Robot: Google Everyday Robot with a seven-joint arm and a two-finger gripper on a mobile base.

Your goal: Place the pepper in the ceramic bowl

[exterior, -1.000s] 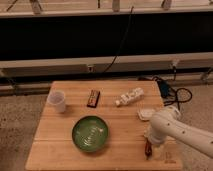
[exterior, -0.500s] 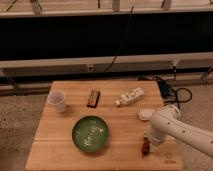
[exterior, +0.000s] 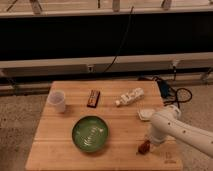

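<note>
Camera view: wooden table (exterior: 120, 125) seen from above and in front; 1 white arm (exterior: 182, 129) enters from the right and bends down to the table's right front corner; gripper (exterior: 148, 143) is at the table surface there, right at the pepper (exterior: 144, 147); pepper shows as a small dark red-brown shape at the fingertips, near the front edge; whether the jaws are clenched on it or only straddle it, cannot tell; the arm's own bulk hides the finger gap.

Bowl (exterior: 90, 134), green, sits left of centre at the front, well apart from the pepper; nothing visible inside but pale streaks.

Other items: white cup (exterior: 57, 101) at the left; dark bar (exterior: 93, 98) behind the bowl; pale bottle (exterior: 129, 96) lying on its side at the back right; small white dish (exterior: 146, 114) just behind the arm's elbow; cables (exterior: 172, 92) off the right rear edge.

Risks, judged from here:
1. Pepper is slender and tapered; an off-centre pinch may squirt it sideways or off the front edge, which is close.
2. Lifting with a weak hold would drop it short of the bowl.
3. Swinging left low could strike the bowl rim and shove it.
4. Elbow is near the dish; a wide swing may knock it.
</note>
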